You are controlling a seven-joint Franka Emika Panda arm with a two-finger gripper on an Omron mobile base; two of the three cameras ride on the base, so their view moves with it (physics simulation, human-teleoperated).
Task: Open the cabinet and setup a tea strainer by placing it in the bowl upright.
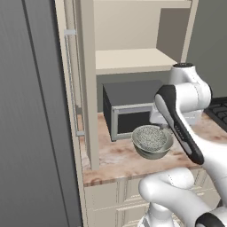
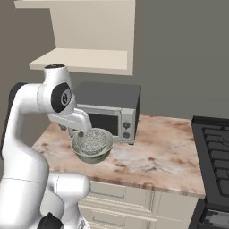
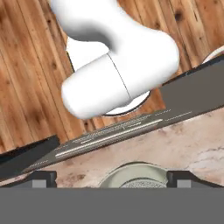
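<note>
I count one bowl (image 1: 152,142), one tea strainer (image 1: 150,137), one microwave (image 1: 128,111) and one cabinet (image 1: 87,80) with its door (image 1: 71,84) swung open and a single bare shelf (image 1: 133,59) inside. I can read no brand, label or writing anywhere on my screens. The strainer's grey mesh sits inside the pale grey-green bowl, which stands on the marbled bench (image 1: 119,159) just in front of the microwave; I can't make out its handle from here. In the hand view my claw (image 3: 112,181) has its two dark fingertips (image 3: 41,178) set wide apart with nothing between them, and the bowl's rim (image 3: 131,171) with a sliver of mesh lies between and just past the tips. In the right base view the hand hangs over the bowl's far-left edge.
</note>
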